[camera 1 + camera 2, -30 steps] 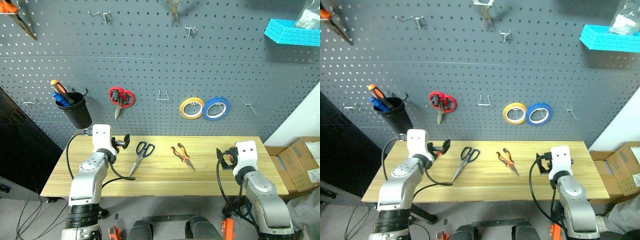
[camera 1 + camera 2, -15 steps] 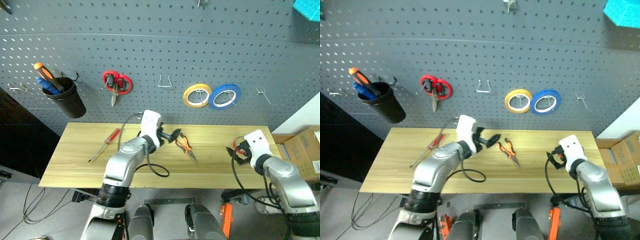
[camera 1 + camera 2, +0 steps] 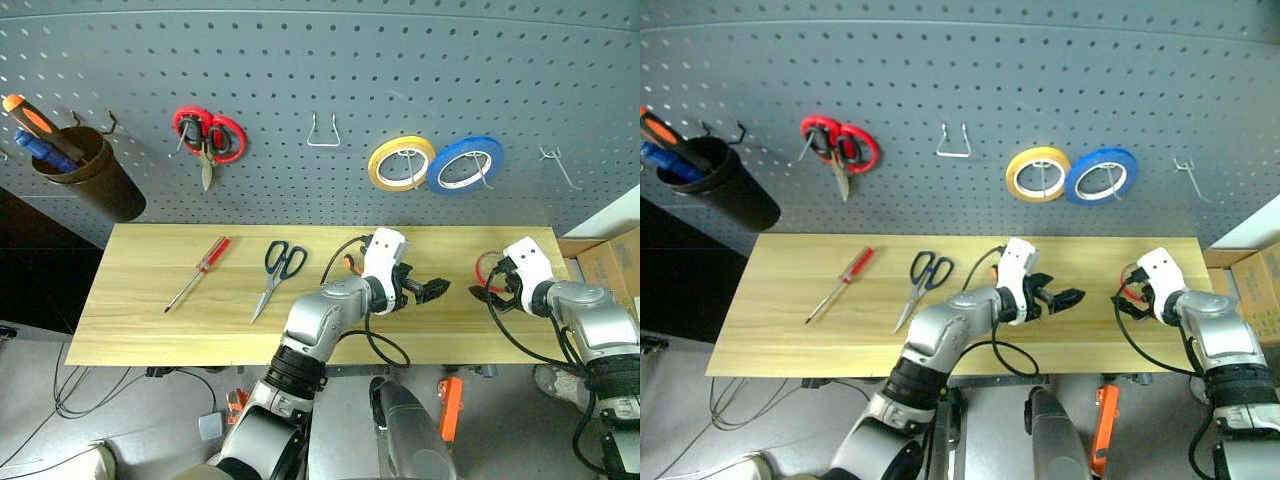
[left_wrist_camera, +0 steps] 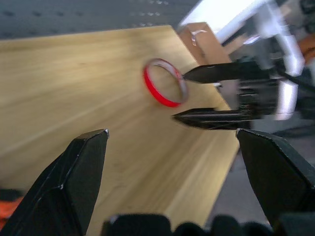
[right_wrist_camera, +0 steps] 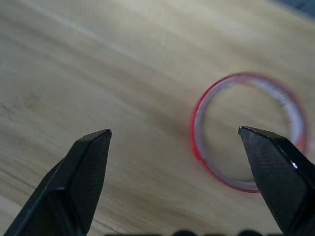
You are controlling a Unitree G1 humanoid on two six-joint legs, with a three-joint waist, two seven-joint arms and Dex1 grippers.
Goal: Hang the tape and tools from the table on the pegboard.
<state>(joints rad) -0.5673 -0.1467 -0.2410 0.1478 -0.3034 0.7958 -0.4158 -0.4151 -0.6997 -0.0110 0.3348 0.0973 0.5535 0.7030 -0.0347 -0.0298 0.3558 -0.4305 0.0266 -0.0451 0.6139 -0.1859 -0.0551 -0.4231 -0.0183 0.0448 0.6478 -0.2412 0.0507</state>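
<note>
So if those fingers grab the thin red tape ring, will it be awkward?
Probably. The red tape ring lies flat on the table, so there's little edge to pinch. It looks thin and light, so a nudge may slide it. Stood on edge, it would likely roll.

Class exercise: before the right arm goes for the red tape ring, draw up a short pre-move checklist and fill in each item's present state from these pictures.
1. Right gripper open: ok.
2. Red tape ring lying flat on the table, nothing on it: ok.
3. Ring between the right fingers: not ok, it sits off toward one finger.
4. Left gripper open, holding nothing: ok.
5. Bare hook on the pegboard: ok.
6. Pliers free to grab: cannot tell, the left arm covers them.
</note>
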